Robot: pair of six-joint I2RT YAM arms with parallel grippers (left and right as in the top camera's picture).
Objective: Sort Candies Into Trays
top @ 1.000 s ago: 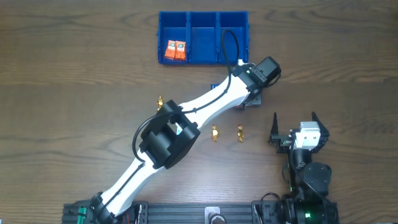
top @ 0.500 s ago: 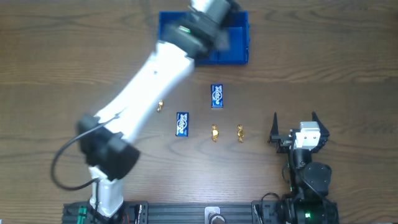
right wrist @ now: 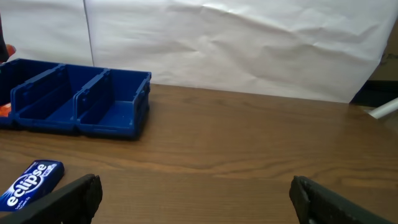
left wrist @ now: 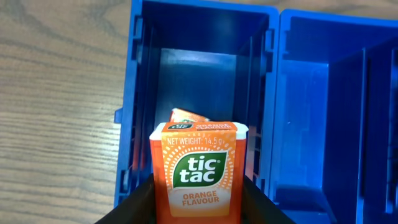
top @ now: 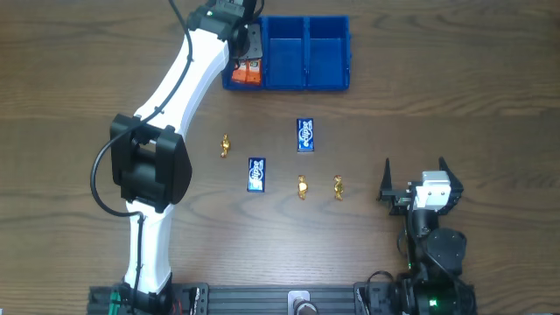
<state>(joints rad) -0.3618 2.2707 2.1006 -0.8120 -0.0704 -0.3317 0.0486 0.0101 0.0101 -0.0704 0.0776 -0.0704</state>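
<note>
A blue three-compartment tray [top: 306,86] [left wrist: 323,93] stands at the table's back. My left gripper [top: 249,37] [left wrist: 199,208] hangs over its left compartment, shut on an orange candy box [left wrist: 199,171]. Two more orange boxes [top: 246,73] lie in that compartment; one [left wrist: 186,115] peeks out behind the held box. Two blue gum packs [top: 304,135] [top: 256,174] and three gold-wrapped candies [top: 225,145] [top: 303,187] [top: 338,187] lie loose on the wood. My right gripper [top: 415,175] [right wrist: 199,211] stands open near the front right, nothing between its fingers.
The tray's middle and right compartments [top: 326,48] hold nothing. The right wrist view shows the tray [right wrist: 81,99] and one blue gum pack [right wrist: 31,176] off to the side. A white sheet [right wrist: 236,43] hangs behind the table's far edge.
My left arm has swung from the table's middle right, over the blue pack, back and left to the tray's left compartment. The right arm has not moved.
</note>
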